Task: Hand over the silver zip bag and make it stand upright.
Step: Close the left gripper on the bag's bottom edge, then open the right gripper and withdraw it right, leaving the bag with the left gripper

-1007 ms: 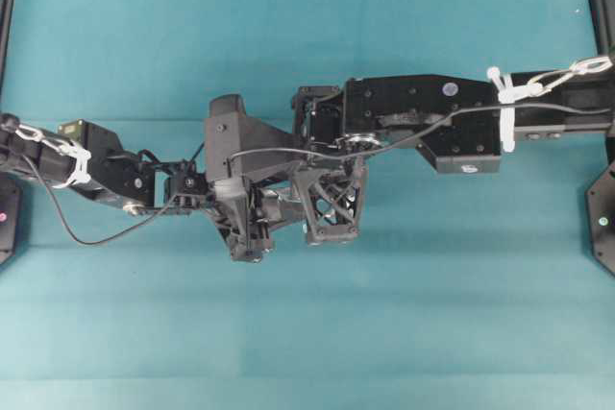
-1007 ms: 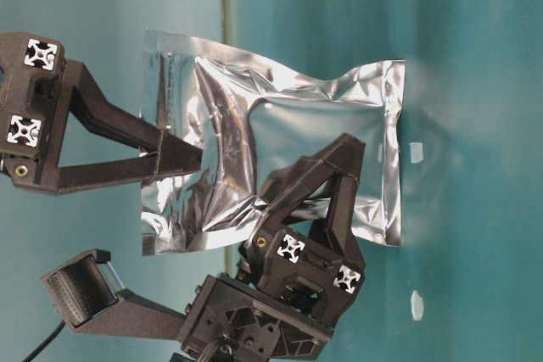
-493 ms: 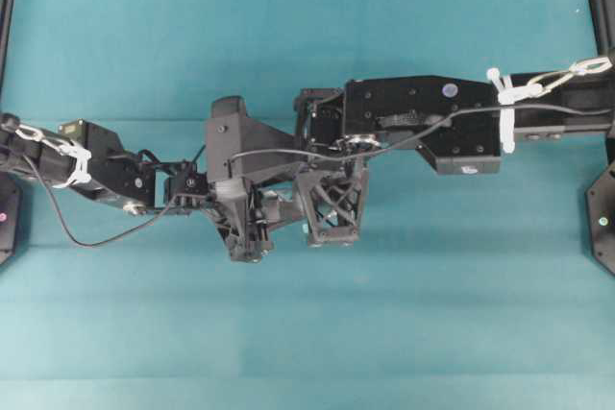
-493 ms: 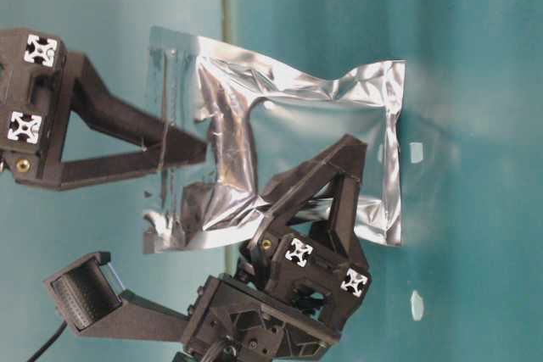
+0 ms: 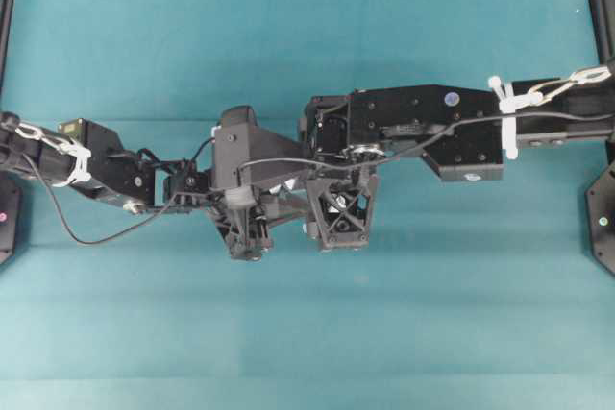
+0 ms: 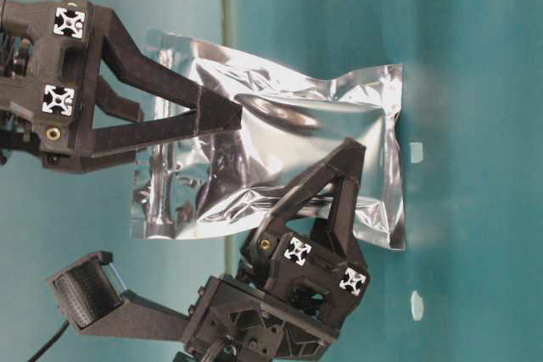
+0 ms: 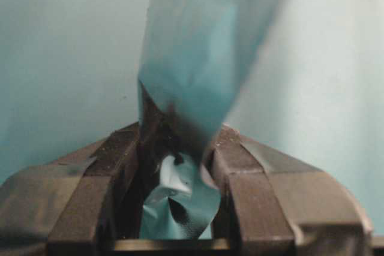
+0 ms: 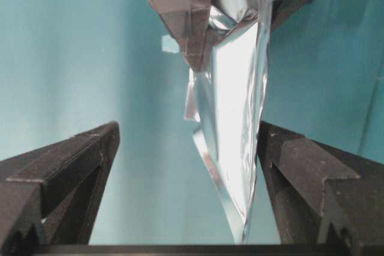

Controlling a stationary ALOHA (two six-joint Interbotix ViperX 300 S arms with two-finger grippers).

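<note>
The silver zip bag [image 6: 288,150] is a shiny crinkled foil pouch standing upright on the teal table. My left gripper [image 6: 335,192] is shut on one side of it; in the left wrist view the foil [image 7: 192,58] is pinched between the fingers of that gripper [image 7: 177,148]. My right gripper [image 6: 199,120] stands open astride the bag's other end. In the right wrist view its fingers are wide apart [image 8: 189,148], and the bag [image 8: 234,106] stands between them close to the right finger. From overhead the two grippers [image 5: 252,237] [image 5: 338,223] meet mid-table and hide the bag.
Two tiny white bits [image 6: 416,152] [image 6: 416,304] lie on the teal cloth beyond the bag. Black frame posts [image 5: 8,7] [image 5: 603,7] stand at the far left and right edges of the table. Both arms cross the table's middle band.
The right gripper has opened and let go of the bag's end, shifting a little. The bag is still creased and now stands on the table, held by the left gripper alone.
</note>
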